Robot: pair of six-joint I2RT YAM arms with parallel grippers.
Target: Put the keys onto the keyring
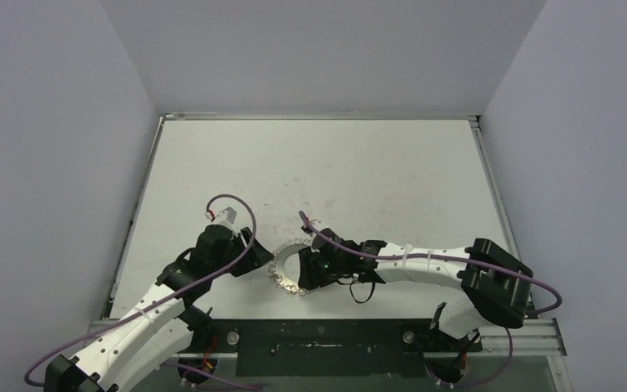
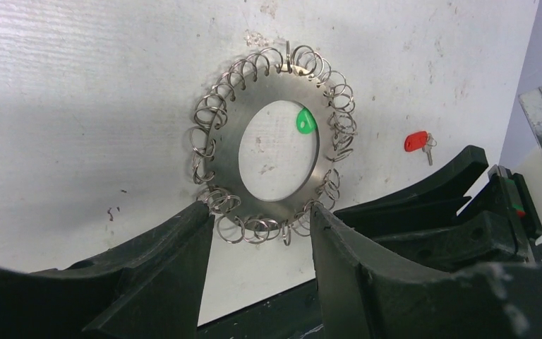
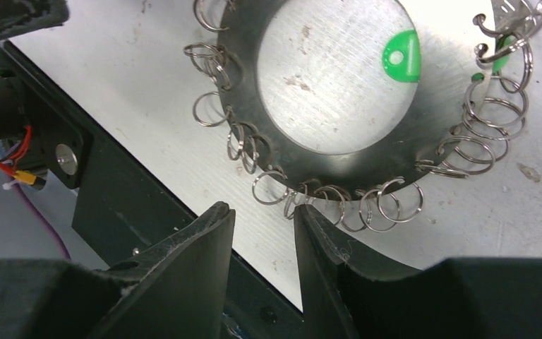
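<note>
The keyring [image 2: 227, 134], a flat silver ring fringed with wire loops, lies on the white table [image 1: 335, 163] between both arms. A green tag [image 3: 402, 56] shows through its hole, partly under the plate, with that key's metal end [image 3: 508, 10] among the rim loops. The red-tagged key [image 2: 416, 141] lies loose on the table beside the ring. My left gripper [image 2: 261, 212] is open, its fingertips straddling the loops of the near rim. My right gripper [image 3: 262, 210] is open with a narrow gap, one fingertip [image 3: 303, 210] touching a loop and bare table between the jaws.
The table's dark near rail [image 1: 318, 335] runs just behind both grippers. The keyring [image 1: 278, 263] sits close to that edge. Plain walls enclose the table on three sides. The right arm's black links [image 2: 466, 205] lie near the red key.
</note>
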